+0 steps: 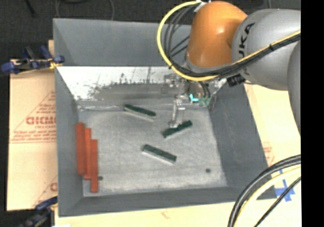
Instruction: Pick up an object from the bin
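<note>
**A:** Where is the pincer?

**B:** The pincer [176, 118] hangs low over the floor of the bin [101, 43], a little right of the floor's centre and toward the far wall. The arm [268, 48] comes in over the right wall. Its orange cover [212, 33] sits above the far right corner.

**A:** Is it open or closed?

**B:** I cannot tell. From this angle its tip blends into the grey floor.

**A:** What lies under it?

**B:** A tilted green bar [177, 128], dark, flat and narrow. It lies right at the pincer's tip, on the near side, with its right end turned toward the far wall. Whether the pincer touches or grips it, I cannot tell.

**A:** Are there other bars like it?

**B:** Two. The far green bar [140, 111] lies left of the pincer, near the foot of the far wall, apart from the tilted one. The near green bar [159, 153] lies closer to the near wall, about midway across the floor, apart from both.

**A:** And the left side?

**B:** Long red sticks [85, 155] lie side by side, touching, lengthwise along the left wall toward the near left corner. They are well apart from the pincer. A small dark speck [208, 171] sits on the floor toward the near right corner.
</note>
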Motion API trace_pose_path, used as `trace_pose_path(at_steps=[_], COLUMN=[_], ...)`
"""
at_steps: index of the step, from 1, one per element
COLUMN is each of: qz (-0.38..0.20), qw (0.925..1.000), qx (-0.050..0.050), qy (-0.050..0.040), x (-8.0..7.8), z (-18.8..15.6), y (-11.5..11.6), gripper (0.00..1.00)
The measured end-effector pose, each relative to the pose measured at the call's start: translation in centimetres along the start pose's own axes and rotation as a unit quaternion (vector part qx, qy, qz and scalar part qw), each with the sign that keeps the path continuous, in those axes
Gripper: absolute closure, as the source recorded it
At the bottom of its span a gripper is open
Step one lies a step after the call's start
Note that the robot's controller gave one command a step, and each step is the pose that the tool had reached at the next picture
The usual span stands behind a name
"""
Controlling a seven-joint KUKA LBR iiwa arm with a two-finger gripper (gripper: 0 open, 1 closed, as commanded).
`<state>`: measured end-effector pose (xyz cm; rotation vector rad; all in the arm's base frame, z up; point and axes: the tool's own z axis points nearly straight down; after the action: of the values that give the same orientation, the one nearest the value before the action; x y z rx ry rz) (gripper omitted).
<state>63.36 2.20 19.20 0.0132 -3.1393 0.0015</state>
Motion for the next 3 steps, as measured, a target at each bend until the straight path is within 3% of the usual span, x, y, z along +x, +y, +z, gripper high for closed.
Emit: trace_pose_path(at_steps=[1,2,3], qz=[-0.007,0.026,0.027], qw=[1.0000,0.9996,0.9996], qx=[0.001,-0.001,-0.001], qy=[0.0008,-0.0025,-0.0039], x=[1.3,2.8,0.0], z=[10.3,9.2,12.3], y=[-7.3,-8.2,-7.4], gripper=[0.00,0.00,0.00])
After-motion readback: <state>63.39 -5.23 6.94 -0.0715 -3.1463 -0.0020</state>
